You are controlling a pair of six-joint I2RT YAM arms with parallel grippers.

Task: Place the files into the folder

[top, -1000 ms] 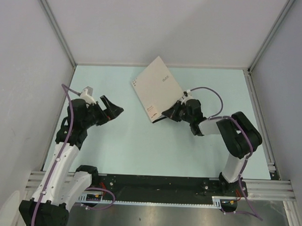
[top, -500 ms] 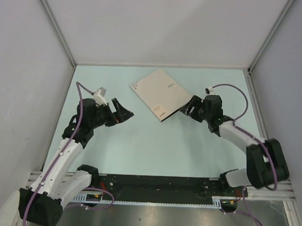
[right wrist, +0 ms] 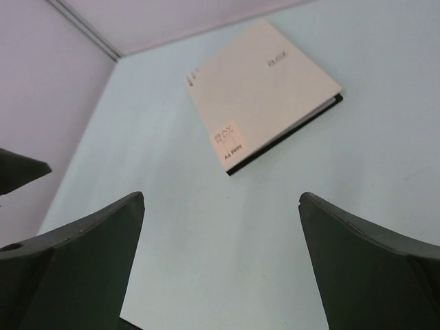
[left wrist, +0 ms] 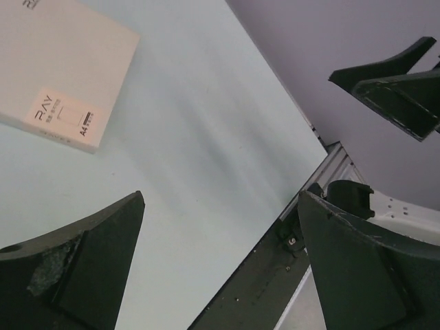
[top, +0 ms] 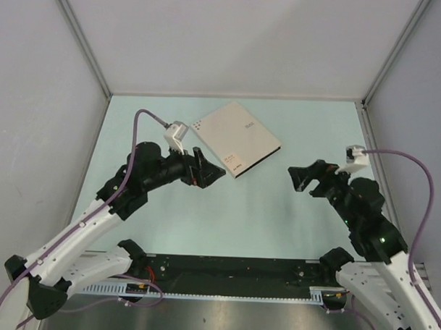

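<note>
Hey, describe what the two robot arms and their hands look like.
The left arm and right arm have white links and black joints. A purple cable runs to a small white box at each wrist. The left hand and right hand each have two black wedge-shaped fingers.

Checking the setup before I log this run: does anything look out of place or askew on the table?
The folder lies shut, skewed diagonally on the table; no loose files show in any view. Nothing looks damaged.
</note>
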